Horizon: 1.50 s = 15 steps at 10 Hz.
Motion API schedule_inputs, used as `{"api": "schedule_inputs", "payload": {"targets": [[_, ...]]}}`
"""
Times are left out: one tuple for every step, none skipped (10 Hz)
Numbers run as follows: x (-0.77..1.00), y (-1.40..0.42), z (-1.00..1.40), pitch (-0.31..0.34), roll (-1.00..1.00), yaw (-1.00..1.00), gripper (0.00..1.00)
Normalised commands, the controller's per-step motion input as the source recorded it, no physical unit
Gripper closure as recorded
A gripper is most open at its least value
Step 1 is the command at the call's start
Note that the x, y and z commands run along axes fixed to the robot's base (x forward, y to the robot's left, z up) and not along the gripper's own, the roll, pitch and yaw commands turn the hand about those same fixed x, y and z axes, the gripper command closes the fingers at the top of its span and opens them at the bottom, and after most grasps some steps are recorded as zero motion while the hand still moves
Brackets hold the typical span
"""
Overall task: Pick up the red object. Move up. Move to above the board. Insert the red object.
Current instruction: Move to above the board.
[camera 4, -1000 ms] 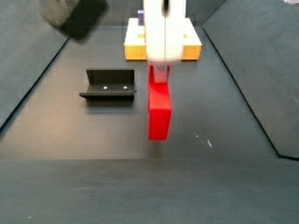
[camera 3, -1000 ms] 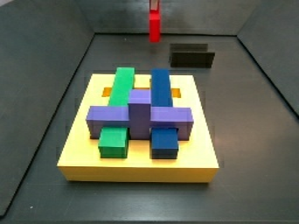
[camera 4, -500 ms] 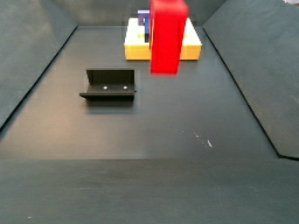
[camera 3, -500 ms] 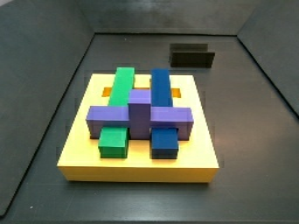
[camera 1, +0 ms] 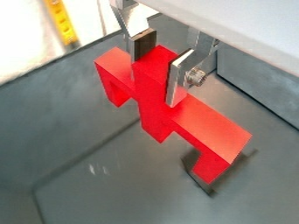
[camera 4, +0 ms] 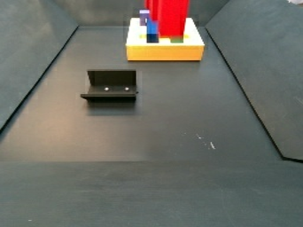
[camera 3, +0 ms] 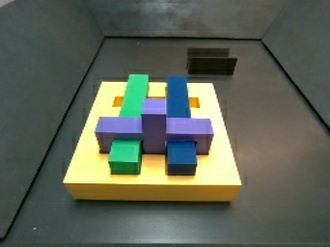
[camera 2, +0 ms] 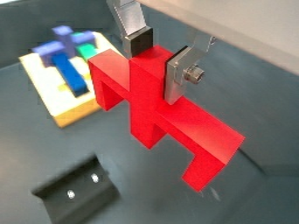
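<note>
My gripper (camera 1: 162,66) (camera 2: 160,61) is shut on the central stem of the red object (camera 1: 176,114) (camera 2: 176,131), one silver finger on each side. The comb-like piece hangs high above the grey floor in both wrist views. In a side view only its lower part (camera 4: 174,16) shows at the top edge, in front of the board (camera 4: 166,51), and the gripper is out of frame. The yellow board (camera 3: 154,183) carries green, blue and purple blocks. It also shows off to the side in a wrist view (camera 2: 65,107). The red piece is absent from the side view that looks down on the board.
The dark L-shaped fixture (camera 4: 110,86) (camera 3: 213,63) (camera 2: 73,188) stands on the floor apart from the board. Grey tray walls slope up around the floor (camera 4: 154,124). A thin yellow strip of something outside the tray (camera 1: 61,17) shows at a wrist view's edge.
The red object has risen with the gripper, leaving one side view entirely and climbing to the top edge of the other. Board and fixture have not moved.
</note>
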Motion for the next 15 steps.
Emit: {"api": "schedule_inputs", "payload": {"targets": [[-0.11,-1.4,0.14,0.009,0.0,1.0,1.0],[-0.1,-1.4,0.14,0.01,0.0,1.0,1.0],[-0.1,-1.4,0.15,0.011,0.01,1.0,1.0],[-0.11,-1.4,0.15,0.009,0.01,1.0,1.0],[-0.11,-1.4,0.15,0.009,0.01,1.0,1.0],[-0.11,-1.4,0.16,0.01,0.01,1.0,1.0],[-0.1,-1.4,0.17,0.012,0.01,1.0,1.0],[-0.09,-1.4,0.18,0.017,0.02,1.0,1.0],[-0.07,-1.4,0.19,0.028,0.03,1.0,1.0],[-0.02,-0.86,0.12,0.036,0.03,1.0,1.0],[0.04,-0.36,0.05,0.054,0.04,1.0,1.0],[0.06,-0.2,0.04,0.065,0.04,1.0,1.0],[0.05,-0.11,0.03,0.079,0.05,1.0,1.0],[0.05,-0.09,0.03,0.086,0.05,1.0,1.0],[0.05,-0.05,0.02,0.115,0.07,1.0,1.0]]}}
